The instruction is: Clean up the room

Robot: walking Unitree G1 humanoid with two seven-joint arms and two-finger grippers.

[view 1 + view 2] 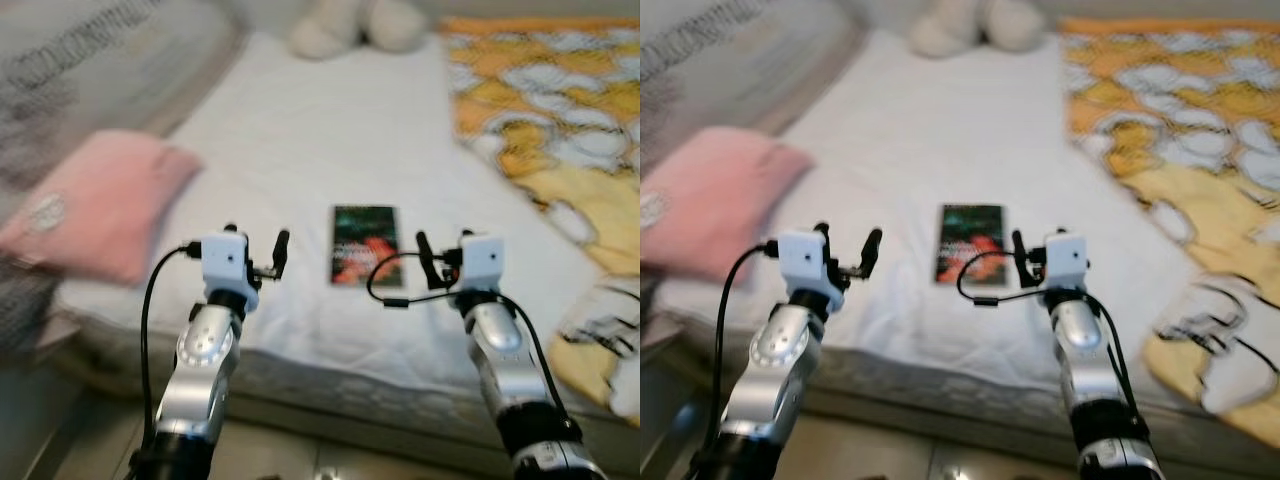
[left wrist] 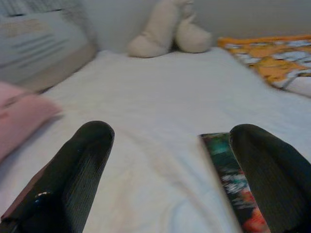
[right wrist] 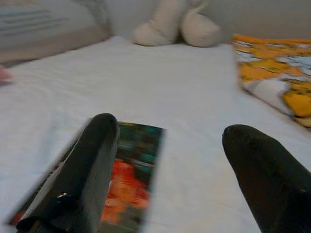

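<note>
A dark book (image 1: 364, 245) lies flat on the white bed (image 1: 300, 150) near its front edge, between the left claw (image 1: 257, 250) and right claw (image 1: 443, 258), both spread wide and empty, with a pink pillow (image 1: 100, 205) at left and a patterned orange blanket (image 1: 560, 120) at right.

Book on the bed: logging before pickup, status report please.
Left gripper and right gripper open, empty, flanking the book. Book flat on white sheet, untouched. Pink pillow off left; nothing blocking.

Book (image 1: 364, 245) on white bed (image 1: 290, 150)
</note>
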